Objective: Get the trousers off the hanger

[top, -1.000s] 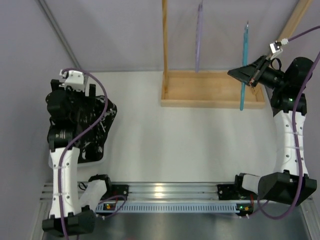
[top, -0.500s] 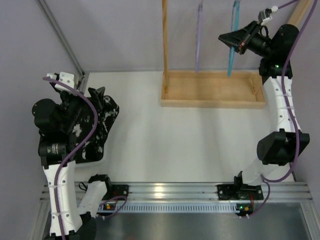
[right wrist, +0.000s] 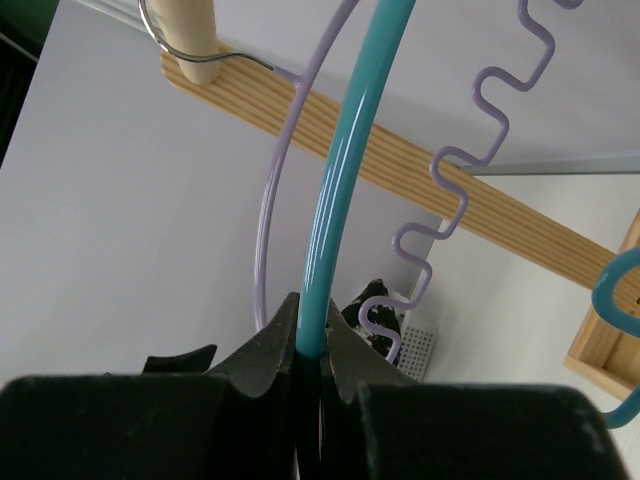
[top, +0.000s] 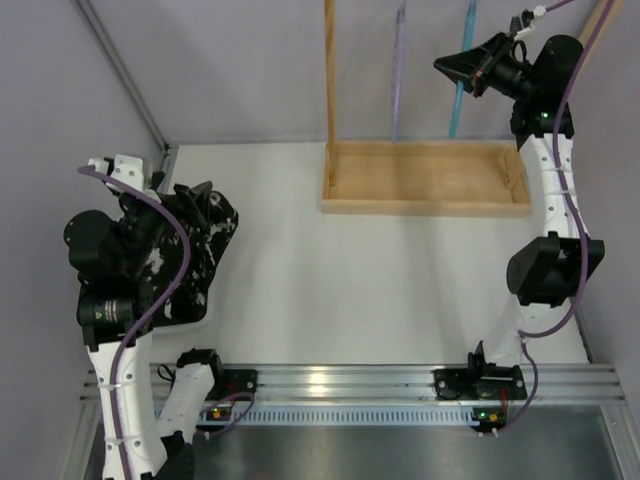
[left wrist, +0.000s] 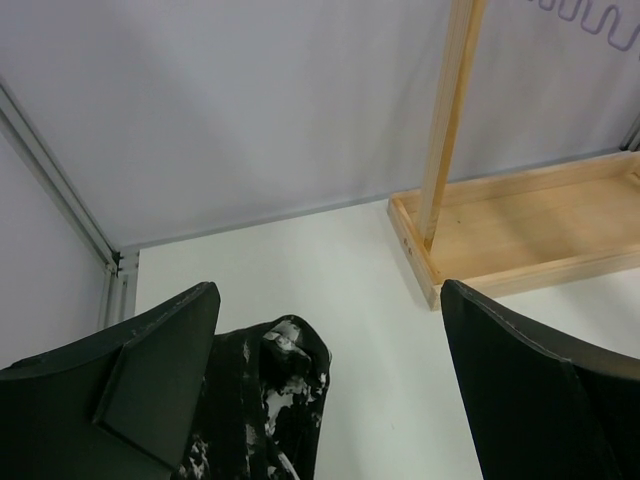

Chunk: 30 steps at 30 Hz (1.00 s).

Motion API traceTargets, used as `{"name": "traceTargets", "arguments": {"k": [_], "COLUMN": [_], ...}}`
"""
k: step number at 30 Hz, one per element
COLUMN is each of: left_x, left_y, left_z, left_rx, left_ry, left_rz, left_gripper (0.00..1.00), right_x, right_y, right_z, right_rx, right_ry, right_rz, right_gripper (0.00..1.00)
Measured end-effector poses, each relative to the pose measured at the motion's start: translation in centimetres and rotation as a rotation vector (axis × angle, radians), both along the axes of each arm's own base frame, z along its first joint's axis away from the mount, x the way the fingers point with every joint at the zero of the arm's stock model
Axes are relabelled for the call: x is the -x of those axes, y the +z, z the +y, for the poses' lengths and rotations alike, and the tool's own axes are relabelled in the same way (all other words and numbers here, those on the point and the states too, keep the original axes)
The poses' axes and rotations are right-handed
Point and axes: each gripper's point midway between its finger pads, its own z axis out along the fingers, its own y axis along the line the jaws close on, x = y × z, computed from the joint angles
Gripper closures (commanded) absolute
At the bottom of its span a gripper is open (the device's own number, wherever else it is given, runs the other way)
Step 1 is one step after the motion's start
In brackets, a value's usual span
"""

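Observation:
The black-and-white patterned trousers (top: 190,250) lie in a heap at the table's left; they also show in the left wrist view (left wrist: 260,400). My left gripper (left wrist: 330,400) is open and empty, high above the heap. My right gripper (top: 462,68) is high at the back right, shut on the teal hanger (top: 461,80), which carries no cloth. In the right wrist view the teal hanger (right wrist: 345,190) runs up from between my closed fingers (right wrist: 268,350).
A lilac hanger (top: 398,70) hangs from the wooden rack beside the teal one. The rack's wooden base tray (top: 425,205) stands at the back centre, with an upright post (top: 329,80) at its left. A white perforated bin (top: 190,315) lies under the trousers.
My right arm has lifted the teal hanger up and toward the rack's top. My left arm has drawn back from the trousers heap.

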Motion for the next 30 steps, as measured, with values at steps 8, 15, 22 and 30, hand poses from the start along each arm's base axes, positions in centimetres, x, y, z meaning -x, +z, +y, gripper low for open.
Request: {"name": "traceTargets", "arguments": {"k": [8,15,22,30], "left_x": [-1.7,-6.1,-7.9,-10.7], "left_y": [-1.6,-6.8,-9.0,-9.0], "left_z": [0.2,0.9,1.4,1.3], "left_rx": [0.03,0.075,0.129,0.181], "left_ry": [0.001,0.02,0.049,0.044], "left_rz": [0.073,0.276,0.367,0.417], "left_gripper": [0.02,0.02,0.02,0.02], "right_x": [0.3,0.0,1.1,3.3], "right_y": [-1.6,-3.6,-2.2,-1.9], "right_z": [0.2,-0.5,-3.1,-6.0], "right_rx": [-0.011,-0.018,0.002,0.046], "right_ry": [0.02,0.011,-0.042,-0.101], "right_rz": [0.006,0.058,0.023,0.008], "right_gripper": [0.67,0.27,0.07,0.01]}}
